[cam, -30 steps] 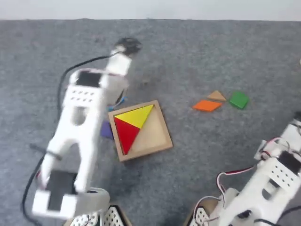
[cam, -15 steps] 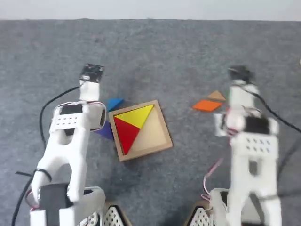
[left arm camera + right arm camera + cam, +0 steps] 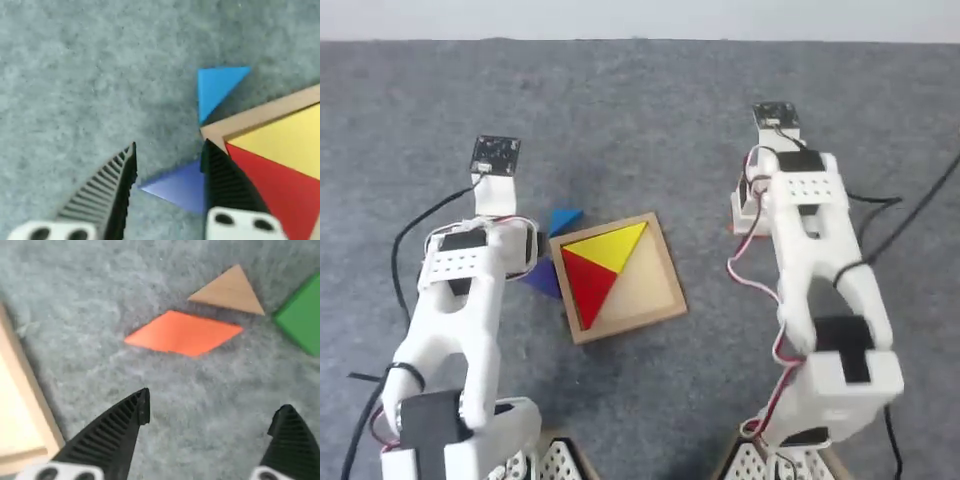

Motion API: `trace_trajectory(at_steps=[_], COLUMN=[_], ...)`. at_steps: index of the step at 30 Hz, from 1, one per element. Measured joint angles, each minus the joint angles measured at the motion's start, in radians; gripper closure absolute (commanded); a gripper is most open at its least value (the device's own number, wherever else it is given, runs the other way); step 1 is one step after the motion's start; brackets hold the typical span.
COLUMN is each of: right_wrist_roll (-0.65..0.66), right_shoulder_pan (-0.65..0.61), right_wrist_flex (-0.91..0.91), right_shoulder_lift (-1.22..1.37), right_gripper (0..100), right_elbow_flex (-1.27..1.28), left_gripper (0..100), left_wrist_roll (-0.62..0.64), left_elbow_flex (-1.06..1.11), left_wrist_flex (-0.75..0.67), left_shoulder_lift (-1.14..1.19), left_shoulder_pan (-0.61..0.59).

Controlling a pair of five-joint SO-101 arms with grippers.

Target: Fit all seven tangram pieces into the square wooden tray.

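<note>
Where all of it lies: a grey mat (image 3: 650, 110) covers the table, and we find both arms and every piece on it.
Left arm (image 3: 450, 300): stands left of the tray, stretched toward the far side.
Right arm (image 3: 820, 250): stands right of the tray, apart from it.
Wooden tray (image 3: 634, 322): square, set at an angle between the arms; its right half is bare.
Yellow triangle (image 3: 608, 247): inside the tray, at its far side.
Red triangle (image 3: 588, 280): inside the tray, edge to edge with the yellow triangle.
Left gripper (image 3: 170, 150): partly open, holding nothing, astride the dark blue triangle.
Right gripper (image 3: 216, 401): spread wide, holding nothing, above bare mat near the orange parallelogram.
Orange parallelogram (image 3: 182, 332): flat on the mat, outside the tray.
Green square (image 3: 302, 320): on the mat near the parallelogram.
Dark blue triangle (image 3: 177, 187): on the mat against the tray's left side; we cannot tell whether a finger touches it.
Light blue triangle (image 3: 215, 87): just beside the tray's far-left corner.
Plain wood triangle (image 3: 230, 290): just beside the parallelogram.
</note>
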Motion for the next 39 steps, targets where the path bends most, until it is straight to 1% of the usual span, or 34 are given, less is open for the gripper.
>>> trace_trajectory(at_steps=[4,6,8,13,19,22,26,32,34,37,38,39], right_wrist_roll=[-0.02,-0.064,-0.143,-0.388,-0.608,-0.697,-0.718,-0.726,-0.73,-0.732,-0.73,-0.727], right_shoulder_pan=[0.0,0.0,-0.002,0.0,0.0,-0.015,-0.041,-0.031,-0.018,0.002,0.009,0.018], right_wrist_flex=[-0.02,-0.025,-0.041,-0.077,-0.149,-0.186,-0.204,-0.212,-0.198,-0.152,-0.127,-0.103], right_shoulder_lift=[0.101,0.152,0.198,0.244,0.244,0.244,0.282,0.345,0.353,0.367,0.37,0.37], right_gripper=[61.9,61.9,61.9,61.9,61.9,61.9,61.9,62.8,70.2,90.2,95.1,97.2], right_elbow_flex=[-0.078,-0.106,-0.115,-0.118,-0.12,-0.12,-0.123,-0.149,-0.167,-0.201,-0.209,-0.215], left_gripper=[79,79,79,79,79,79,79,79,79,79,79,79], left_wrist_roll=[0.002,0.002,0.002,0.002,0.002,0.002,0.002,0.002,0.002,0.002,0.002,0.002], left_elbow_flex=[0.0,0.0,0.0,0.0,0.0,0.0,0.0,0.0,0.0,0.0,0.0,0.0], left_wrist_flex=[-0.002,-0.002,-0.002,-0.002,-0.002,-0.002,-0.002,-0.002,-0.002,-0.002,-0.002,-0.002], left_shoulder_lift=[0.0,0.0,0.0,0.0,0.0,0.0,0.0,0.0,0.0,0.0,0.0,0.0], left_shoulder_pan=[0.0,0.0,0.0,0.0,0.0,0.0,0.0,0.0,0.0,0.0,0.0,0.0])
